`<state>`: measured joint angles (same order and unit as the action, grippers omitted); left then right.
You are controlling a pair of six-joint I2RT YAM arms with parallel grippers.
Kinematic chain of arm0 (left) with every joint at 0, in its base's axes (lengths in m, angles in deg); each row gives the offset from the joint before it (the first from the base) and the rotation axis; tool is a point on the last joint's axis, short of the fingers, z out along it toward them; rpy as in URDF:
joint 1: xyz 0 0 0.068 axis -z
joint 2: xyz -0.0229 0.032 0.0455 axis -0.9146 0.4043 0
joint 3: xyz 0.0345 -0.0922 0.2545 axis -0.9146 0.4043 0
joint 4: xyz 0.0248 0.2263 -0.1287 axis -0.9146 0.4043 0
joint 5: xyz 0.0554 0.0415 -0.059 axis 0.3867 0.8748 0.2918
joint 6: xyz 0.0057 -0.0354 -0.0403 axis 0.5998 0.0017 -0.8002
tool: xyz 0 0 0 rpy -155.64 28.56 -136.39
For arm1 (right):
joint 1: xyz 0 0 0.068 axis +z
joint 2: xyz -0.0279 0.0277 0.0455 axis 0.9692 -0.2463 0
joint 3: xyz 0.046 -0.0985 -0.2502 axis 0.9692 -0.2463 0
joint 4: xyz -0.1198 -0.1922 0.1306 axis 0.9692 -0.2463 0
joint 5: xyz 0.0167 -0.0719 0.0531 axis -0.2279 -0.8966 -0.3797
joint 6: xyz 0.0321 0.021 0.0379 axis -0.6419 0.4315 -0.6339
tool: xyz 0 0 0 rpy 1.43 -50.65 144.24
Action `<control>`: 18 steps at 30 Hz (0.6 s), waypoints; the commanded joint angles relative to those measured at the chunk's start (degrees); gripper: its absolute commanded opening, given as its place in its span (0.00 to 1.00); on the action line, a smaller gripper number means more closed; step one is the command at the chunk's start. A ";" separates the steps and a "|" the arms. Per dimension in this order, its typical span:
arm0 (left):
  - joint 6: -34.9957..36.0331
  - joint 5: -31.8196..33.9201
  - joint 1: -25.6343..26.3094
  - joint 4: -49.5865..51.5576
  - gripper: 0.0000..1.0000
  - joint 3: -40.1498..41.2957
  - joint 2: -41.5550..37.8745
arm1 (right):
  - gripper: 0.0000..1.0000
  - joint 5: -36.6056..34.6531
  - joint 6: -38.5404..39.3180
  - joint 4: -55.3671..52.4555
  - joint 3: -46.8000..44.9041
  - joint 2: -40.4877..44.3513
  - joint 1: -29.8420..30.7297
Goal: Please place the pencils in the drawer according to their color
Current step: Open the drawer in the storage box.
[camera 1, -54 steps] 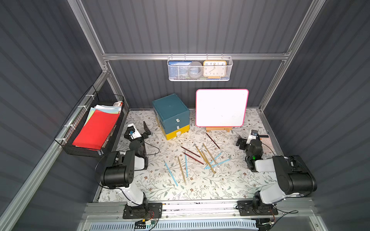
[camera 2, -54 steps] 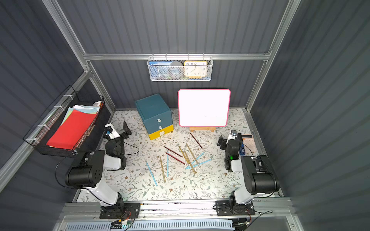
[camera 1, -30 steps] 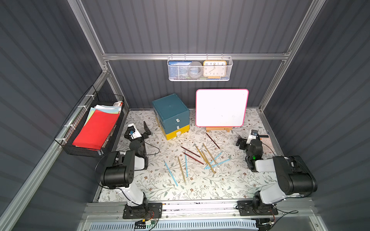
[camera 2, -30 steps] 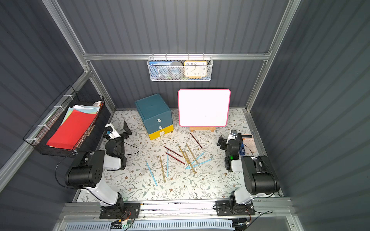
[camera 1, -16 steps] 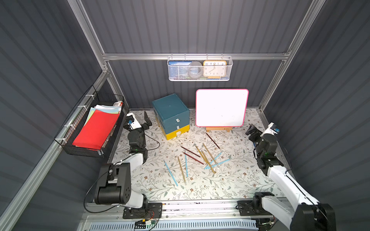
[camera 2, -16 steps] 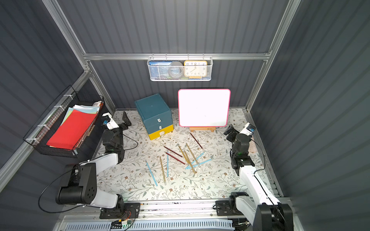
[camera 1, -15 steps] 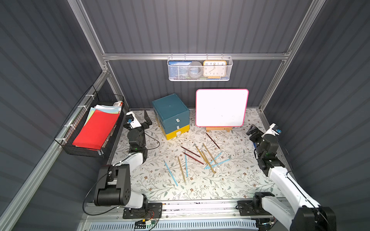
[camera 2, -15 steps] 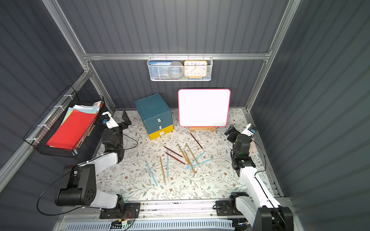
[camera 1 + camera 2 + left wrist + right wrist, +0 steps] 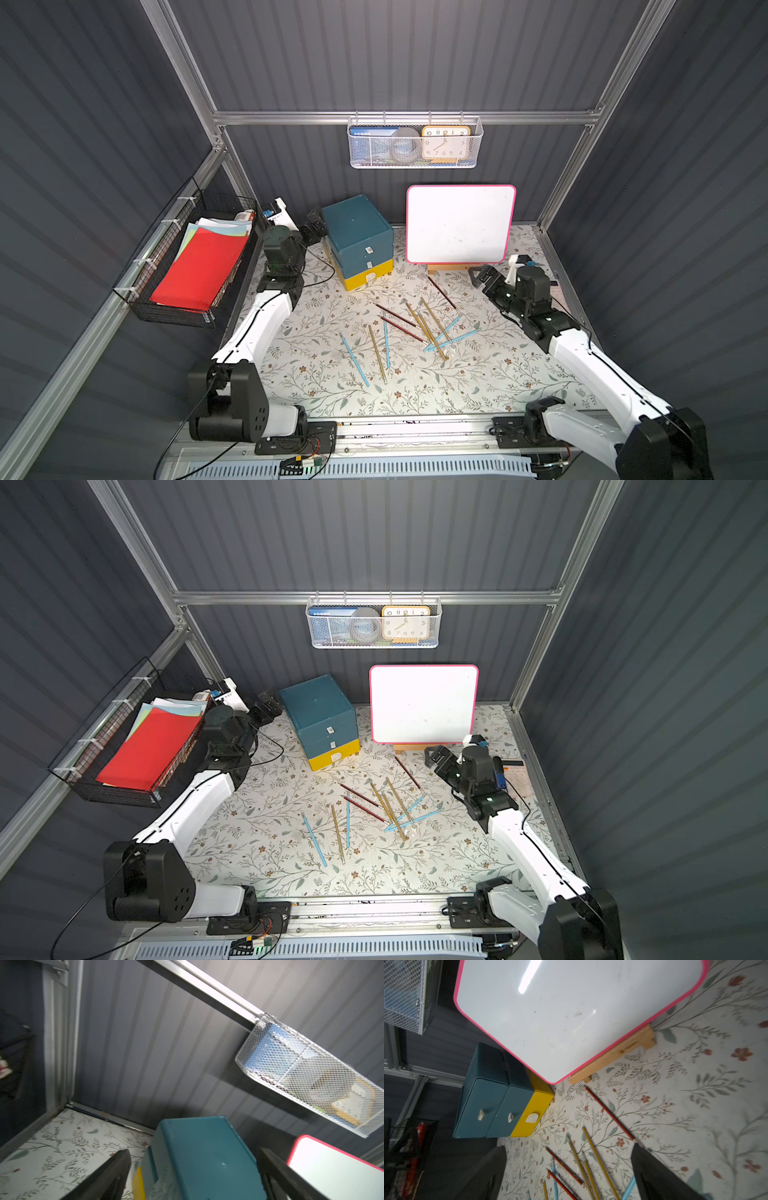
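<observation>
Several pencils lie loose mid-table: dark red (image 9: pixel 395 314), golden-yellow (image 9: pixel 434 319) and light blue (image 9: pixel 353 365). The small cabinet (image 9: pixel 357 232) stands at the back with all drawers closed: two teal drawers (image 9: pixel 481 1105) over a yellow drawer (image 9: pixel 533 1113). My left gripper (image 9: pixel 314 226) hovers open at the cabinet's upper left edge; in its wrist view the left gripper (image 9: pixel 193 1152) frames the teal top (image 9: pixel 207 1178). My right gripper (image 9: pixel 482 277) is open and empty above the table, right of the pencils. In the right wrist view the right gripper (image 9: pixel 568 1148) looks over them.
A pink-framed whiteboard (image 9: pixel 459 222) on a wooden stand is right of the cabinet. A black wire basket (image 9: pixel 199 266) with papers hangs on the left wall. A white mesh basket (image 9: pixel 413 143) with a clock hangs on the back wall. A calculator (image 9: pixel 517 777) lies at the right edge.
Both arms have unfolded from their low rest pose. The left gripper rose and reached the cabinet's side; the right gripper moved in towards the whiteboard stand. The pencils lie as before.
</observation>
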<state>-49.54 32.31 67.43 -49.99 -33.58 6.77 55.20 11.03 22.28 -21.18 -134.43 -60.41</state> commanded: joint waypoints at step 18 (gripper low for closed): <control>-6.28 -2.99 0.39 27.42 1.00 -26.39 18.55 | 0.86 6.59 -30.15 22.00 27.35 -36.37 19.72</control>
<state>-54.81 28.18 67.82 -26.26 -58.72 24.87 61.84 -15.05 40.18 2.49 -168.00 -41.94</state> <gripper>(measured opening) 0.998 0.867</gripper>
